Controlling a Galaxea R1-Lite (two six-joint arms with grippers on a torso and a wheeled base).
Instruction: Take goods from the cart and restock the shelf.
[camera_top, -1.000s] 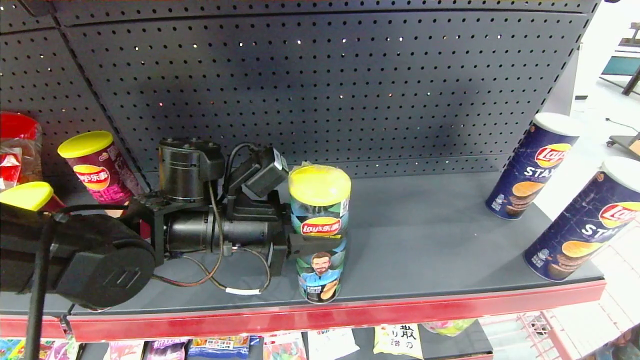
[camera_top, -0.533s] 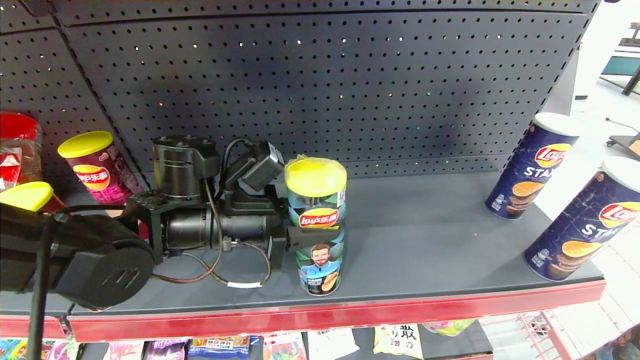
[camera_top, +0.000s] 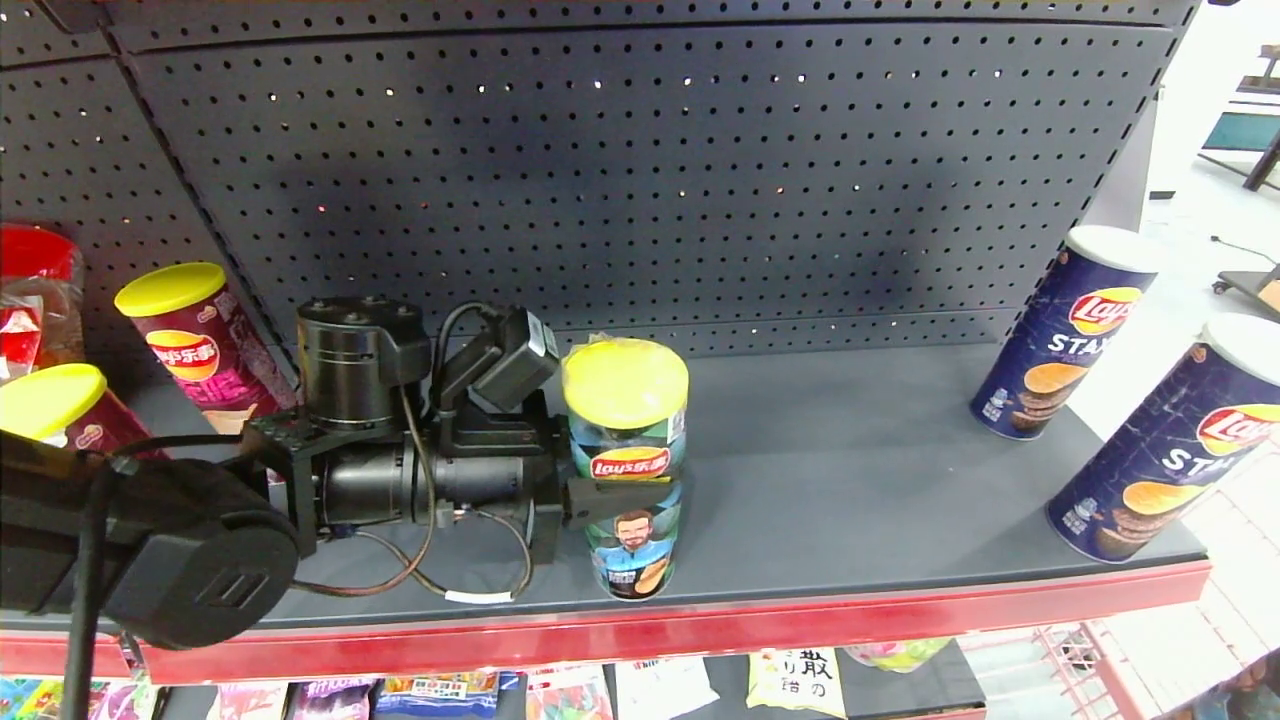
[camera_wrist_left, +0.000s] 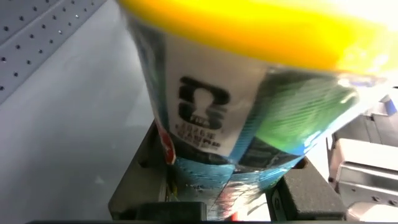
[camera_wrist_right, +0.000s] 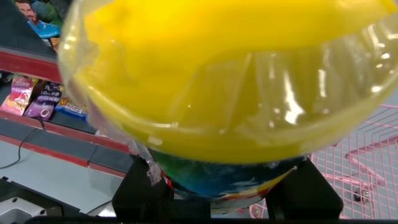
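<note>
My left gripper (camera_top: 628, 492) is shut on a green chip can (camera_top: 627, 440) with a yellow lid, held upright at the shelf's (camera_top: 850, 480) front edge, left of centre. In the left wrist view the same can (camera_wrist_left: 249, 118) sits between the dark fingers (camera_wrist_left: 140, 183), with the gripper (camera_wrist_left: 227, 196) closed round its body. My right gripper (camera_wrist_right: 227, 202) is shut on a second yellow-lidded chip can (camera_wrist_right: 230, 81), held below and in front of the shelf, with its black fingers (camera_wrist_right: 140, 186) on either side of the can.
Two blue chip cans (camera_top: 1070, 335) (camera_top: 1165, 450) stand at the shelf's right end. Magenta cans with yellow lids (camera_top: 195, 330) (camera_top: 60, 405) stand at the left, behind my left arm. The grey shelf between is bare. A pink wire cart (camera_wrist_right: 367, 162) lies beneath the right gripper.
My left gripper has carried the green can a little to the left along the shelf, staying near the front edge. The cans on the shelf have not moved.
</note>
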